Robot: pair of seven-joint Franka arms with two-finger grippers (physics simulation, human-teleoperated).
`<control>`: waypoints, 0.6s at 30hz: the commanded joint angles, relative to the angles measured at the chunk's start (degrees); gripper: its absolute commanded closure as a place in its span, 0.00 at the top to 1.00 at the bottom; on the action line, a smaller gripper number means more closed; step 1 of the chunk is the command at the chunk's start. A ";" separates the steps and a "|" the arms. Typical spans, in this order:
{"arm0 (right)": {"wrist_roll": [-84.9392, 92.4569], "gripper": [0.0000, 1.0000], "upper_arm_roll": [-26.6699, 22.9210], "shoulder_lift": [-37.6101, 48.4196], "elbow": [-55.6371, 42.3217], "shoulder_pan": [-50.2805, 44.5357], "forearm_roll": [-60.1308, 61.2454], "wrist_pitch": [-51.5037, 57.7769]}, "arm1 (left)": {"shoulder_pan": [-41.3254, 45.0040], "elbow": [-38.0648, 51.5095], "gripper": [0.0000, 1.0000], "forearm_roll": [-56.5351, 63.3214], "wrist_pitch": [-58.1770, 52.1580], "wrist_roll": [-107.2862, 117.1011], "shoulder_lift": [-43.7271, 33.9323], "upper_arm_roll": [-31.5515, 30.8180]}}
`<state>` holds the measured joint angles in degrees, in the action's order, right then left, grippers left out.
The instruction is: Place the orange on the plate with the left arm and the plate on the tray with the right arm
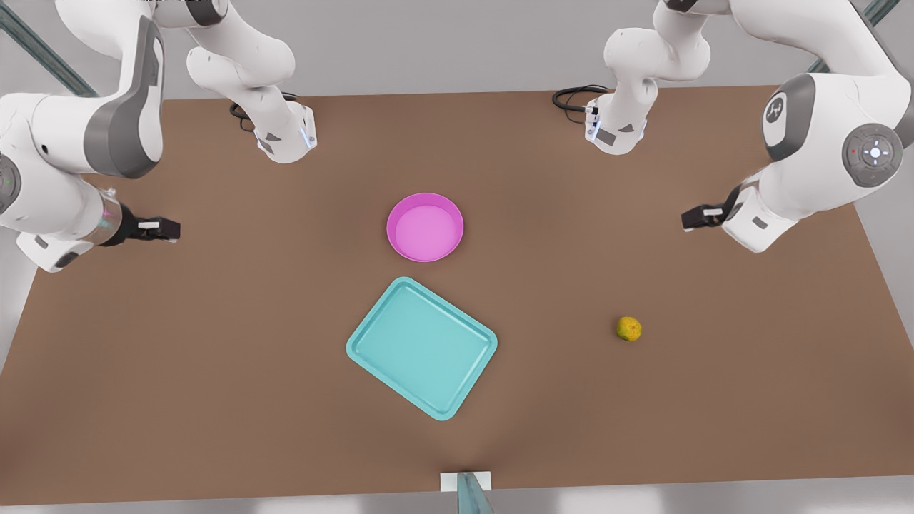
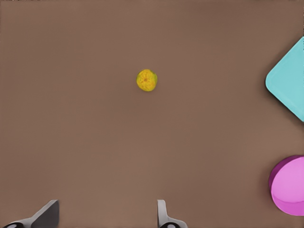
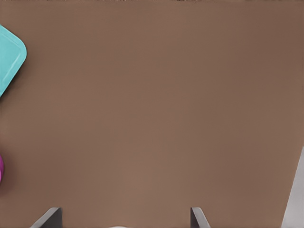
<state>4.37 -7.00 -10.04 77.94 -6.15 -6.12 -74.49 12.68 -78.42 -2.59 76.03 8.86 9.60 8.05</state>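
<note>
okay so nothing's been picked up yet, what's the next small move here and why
Probably bring the left gripper over the orange and lower it. Its fingers are open with nothing between them, and the orange lies alone on the table, apart from the plate and the tray. The plate is bare, so the right gripper, open too, can wait.

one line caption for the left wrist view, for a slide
Left tool open above bare table, orange ahead, tray corner and plate at the edge.
</note>
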 commanded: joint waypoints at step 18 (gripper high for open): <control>2.57 1.00 0.06 -1.30 0.29 -0.18 0.14 -2.50 | -1.52 -14.92 1.00 -2.59 48.51 -8.24 27.32 -1.98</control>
<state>5.91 -6.92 -11.42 78.18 -6.33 -6.06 -76.95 11.19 -93.30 -5.89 114.73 7.33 36.92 5.96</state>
